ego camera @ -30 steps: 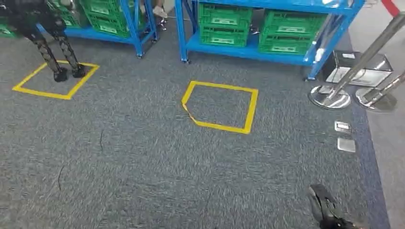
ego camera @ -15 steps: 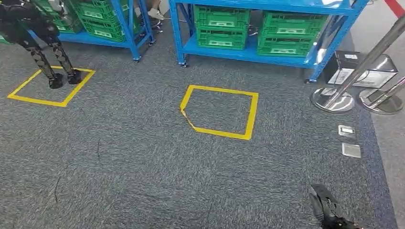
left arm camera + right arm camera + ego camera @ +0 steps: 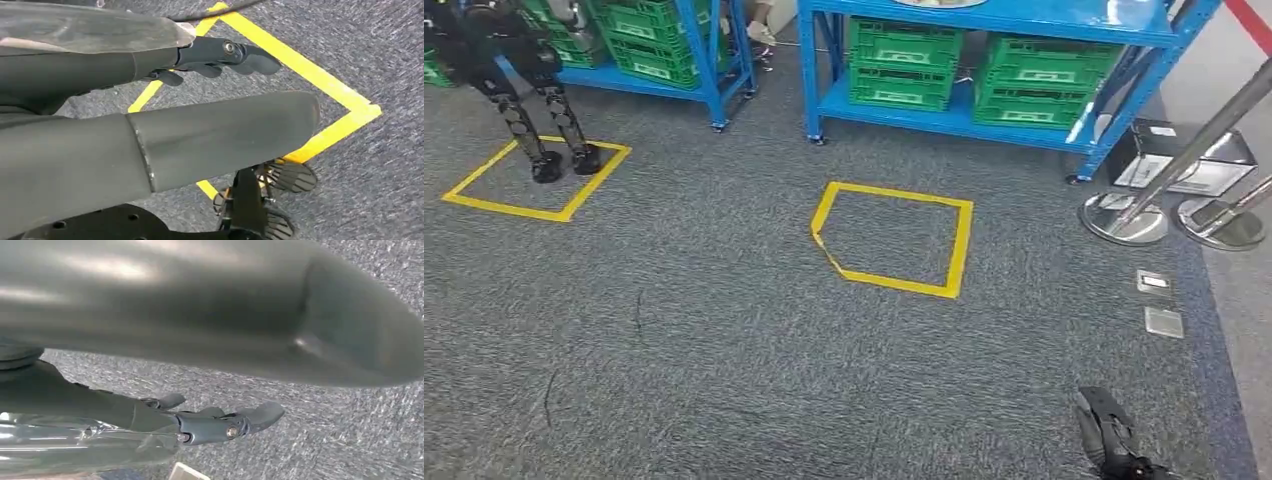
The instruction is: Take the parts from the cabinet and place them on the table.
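Parts are not identifiable from here; whatever sits in the green crates (image 3: 896, 62) on the blue shelving unit (image 3: 984, 118) is too small to make out. Crates sit side by side on the lower shelf, far across the carpet from both hands.

Right hand (image 3: 1107, 437) hangs low at the near right of the head view, dark, over grey carpet (image 3: 724, 330). Right wrist view: right hand (image 3: 220, 422) with fingers extended and slightly spread, nothing in them. Left hand (image 3: 220, 57) likewise: fingers stretched out, apart, holding nothing, above a strip of yellow floor tape (image 3: 300, 75).

Further out, a yellow tape square (image 3: 894, 238) lies on the carpet just before the shelving unit. Second yellow tape square (image 3: 534, 180) to the left; another robot's dark legs (image 3: 544, 125) stand in it, facing a second blue rack (image 3: 694, 60) with more green crates.

Right side: two chrome stanchion bases (image 3: 1169, 220), a slanted post, a black and silver box (image 3: 1184, 160) behind them, two metal floor plates (image 3: 1159, 300) nearer.
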### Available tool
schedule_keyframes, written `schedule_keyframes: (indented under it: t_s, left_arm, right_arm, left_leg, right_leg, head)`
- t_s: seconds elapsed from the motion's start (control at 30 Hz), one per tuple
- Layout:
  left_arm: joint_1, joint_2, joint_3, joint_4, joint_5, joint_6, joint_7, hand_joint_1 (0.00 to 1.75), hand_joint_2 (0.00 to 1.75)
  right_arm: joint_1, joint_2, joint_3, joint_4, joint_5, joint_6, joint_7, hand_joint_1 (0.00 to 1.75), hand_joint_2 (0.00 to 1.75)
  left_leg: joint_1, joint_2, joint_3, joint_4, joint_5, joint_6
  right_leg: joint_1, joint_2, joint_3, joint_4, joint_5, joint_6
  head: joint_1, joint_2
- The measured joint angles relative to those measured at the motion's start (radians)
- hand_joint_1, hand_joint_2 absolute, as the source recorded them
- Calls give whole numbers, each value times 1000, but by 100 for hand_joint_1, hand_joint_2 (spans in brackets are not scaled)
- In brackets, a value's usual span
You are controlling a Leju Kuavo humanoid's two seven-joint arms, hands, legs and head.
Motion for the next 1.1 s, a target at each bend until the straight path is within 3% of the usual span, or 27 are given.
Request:
schedule_keyframes:
  t_s: [0.07, 0.1, 0.17, 0.23, 0.27, 0.3, 0.33, 0.43, 0.47, 0.5, 0.6, 0.63, 0.67, 0.73, 0.77, 0.8, 0.83, 0.87, 0.93, 0.97, 1.0, 1.03, 1.07, 1.1]
  left_arm:
    - [0, 1, 0, 0, 0, 0, 0, 0, 0]
    - [0, 2, 0, 0, 0, 0, 0, 0, 0]
    - [-1, 2, 0, 0, 0, 0, 0, 0, 0]
    - [-2, 3, 0, 0, 0, 0, 0, 0, 0]
    - [-2, 3, 0, 0, 0, 0, 0, 0, 0]
    - [0, 3, 0, 0, 1, -1, 0, 0, 0]
    - [-1, 3, 0, 0, 1, -2, 0, 0, 0]
    - [-2, 3, 0, 0, 1, -2, 0, 0, 0]
    - [-1, 3, 0, 0, 1, -2, 0, 0, 0]
    - [2, 3, 0, 0, 2, -2, 0, 0, 0]
    - [4, 3, 0, 0, 4, -2, 0, 0, 0]
    - [6, 5, 0, 0, 4, -3, 0, 0, 0]
    - [3, 6, 0, 0, 4, -3, 0, 0, 0]
    - [3, 6, -1, 0, 4, -3, 0, 0, 0]
    - [3, 6, -1, 0, 4, -3, 0, 0, 0]
    - [1, 8, -1, 0, 4, -3, 0, 0, 0]
    - [-1, 6, -1, 0, 5, -3, 0, 0, 0]
    - [-4, 5, -2, 0, 4, -3, 0, 0, 0]
    - [-4, 5, -2, 0, 4, -3, 0, 0, 0]
    - [-2, 5, -2, 0, 4, -3, 0, 0, 0]
    - [1, 5, -2, 0, 4, -3, 0, 0, 0]
    - [3, 5, -2, 0, 4, -3, 0, 0, 0]
    - [4, 5, -2, 0, 4, -3, 0, 0, 0]
    - [5, 7, -2, 0, 4, -3, 0, 0, 0]
  right_arm:
    - [0, 0, 0, 0, 0, 0, 0, 0, 0]
    - [0, 0, 0, 0, 0, 0, 0, 0, 0]
    - [0, 0, 0, 0, 0, 0, 0, 0, 0]
    - [1, 1, 0, 0, 0, 0, 0, 0, 0]
    - [1, 1, 0, 0, 0, 0, 0, 0, 0]
    - [0, 1, 0, 0, 0, 0, 0, 0, 0]
    - [-1, 1, 0, 0, 0, 1, -1, 0, 0]
    - [1, 1, 0, 0, 0, 1, -1, 0, 0]
    - [5, 1, 0, 0, 0, 1, 0, 0, 0]
    - [7, 1, 1, 0, 0, 1, 0, 0, 0]
    - [7, 1, 1, 0, 0, 1, -1, 0, 0]
    - [7, 2, 1, 0, 0, 1, 0, 0, 0]
    - [7, 3, 1, 0, 0, 1, 0, 0, 0]
    - [10, 5, 2, 0, 0, 1, -1, 0, 0]
    - [12, 5, 2, 0, 0, 0, 0, 0, 0]
    - [13, 5, 2, 0, -1, 0, 0, 0, 0]
    - [10, 5, 2, 0, -2, -1, -2, 0, 0]
    - [5, 3, 2, 0, -2, -1, -2, 0, 0]
    - [1, 3, 2, 0, -2, 0, -2, 0, 0]
    - [1, 4, 2, 0, -2, 0, -2, 0, 0]
    - [3, 4, 2, 0, -2, 0, -2, 0, 0]
    - [3, 4, 2, 0, -2, 0, -1, 0, 0]
    - [2, 4, 2, 0, -2, 0, -2, 0, 0]
    - [2, 4, 2, 0, -2, 0, -2, 0, 0]
  left_leg:
    - [-5, 0, 0, 2, -3, 6]
    - [-8, 0, -1, 4, -5, 10]
    - [-15, 0, -1, 6, -8, 17]
    - [-11, 0, -2, 0, -6, 25]
    - [-9, -1, 5, -7, -10, 33]
    - [-6, 0, 19, -17, -11, 39]
    - [-7, 3, 26, -19, -11, 41]
    - [-10, 4, 30, -19, -17, 44]
    - [-10, 3, 33, -19, -20, 41]
    - [-10, 2, 39, -19, -24, 38]
    - [-6, 0, 69, -18, -46, 21]
    - [-6, 0, 73, -21, -51, 15]
    - [-6, 1, 71, -18, -56, 7]
    - [-7, 2, 80, -10, -63, -8]
    - [-4, 2, 90, -18, -67, -12]
    - [1, 3, 81, 12, -67, -16]
    - [1, 2, 41, 80, -52, -21]
    - [0, 2, -20, 171, -52, -25]
    - [-1, 2, -139, 315, -112, -24]
    - [-3, 2, -181, 344, -144, -20]
    - [-6, 2, -204, 335, -159, -15]
    - [-10, 2, -207, 293, -148, -7]
    - [-18, 2, -197, 215, -108, 2]
    - [-28, 1, -184, 131, -33, 14]
  right_leg:
    - [-6, 0, 2, -4, 0, 22]
    - [-10, 0, 3, -6, -1, 37]
    - [-14, 0, 5, -9, -1, 52]
    - [-14, 0, 8, 2, 10, 65]
    - [-16, -1, 9, 4, 8, 68]
    - [-17, -5, -7, 26, -6, 64]
    - [-16, -8, -32, 80, -34, 61]
    - [-9, -7, -155, 311, -132, 56]
    - [-9, -7, -179, 348, -141, 55]
    - [-10, -8, -175, 330, -122, 50]
    - [-12, -11, -63, 71, 28, 41]
    - [-10, -12, -52, 53, 6, 43]
    - [1, -19, -56, 36, -38, 37]
    - [2, -18, -42, 37, -23, 12]
    - [5, -18, -33, 38, -32, 3]
    - [2, -13, -10, 33, -29, -3]
    - [3, -13, 2, 28, -36, -9]
    - [4, -13, 14, 23, -41, -13]
    - [9, -11, 38, 18, -60, -20]
    - [11, -9, 53, 17, -71, -22]
    - [13, -6, 70, 17, -85, -23]
    - [14, -5, 89, 16, -95, -24]
    - [15, -2, 108, 16, -109, -24]
    - [15, 1, 123, 16, -121, -23]
  head:
    - [2, 0]
    - [0, 0]
    - [-2, 0]
    - [-3, 0]
    - [-2, 0]
    - [1, 0]
    - [3, 0]
    - [11, 0]
    - [12, 0]
    - [13, 0]
    - [19, 0]
    - [18, 0]
    - [14, 0]
    - [7, 0]
    - [5, 0]
    - [3, 0]
    - [-1, 0]
    - [-10, 0]
    - [-19, 0]
    - [-17, 0]
    - [-19, 0]
    - [-22, 0]
    - [-22, 0]
    - [-25, 0]
